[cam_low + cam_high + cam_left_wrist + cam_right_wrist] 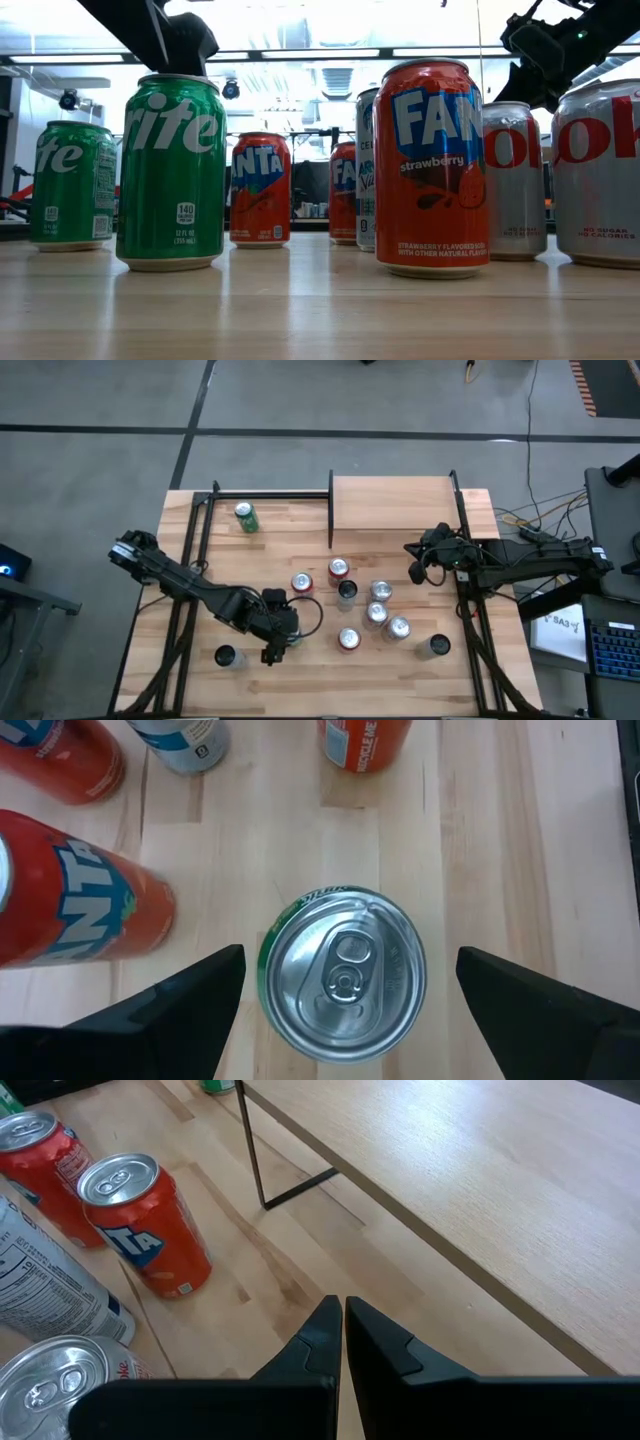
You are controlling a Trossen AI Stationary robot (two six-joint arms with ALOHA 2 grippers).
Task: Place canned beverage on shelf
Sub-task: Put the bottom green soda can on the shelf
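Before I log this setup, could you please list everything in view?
table: one, striped light wood, under everything
shelf: one, pale wood with black posts, back of the table, right of middle
green cans: two, one at back left, one at front between the left pincer's fingers
red cans: three, middle of the table
silver cans: about five, clustered right of middle
front-left can: one, colour unclear from above
left pincer: open, astride the green can
right pincer: shut, empty, by the shelf's front right
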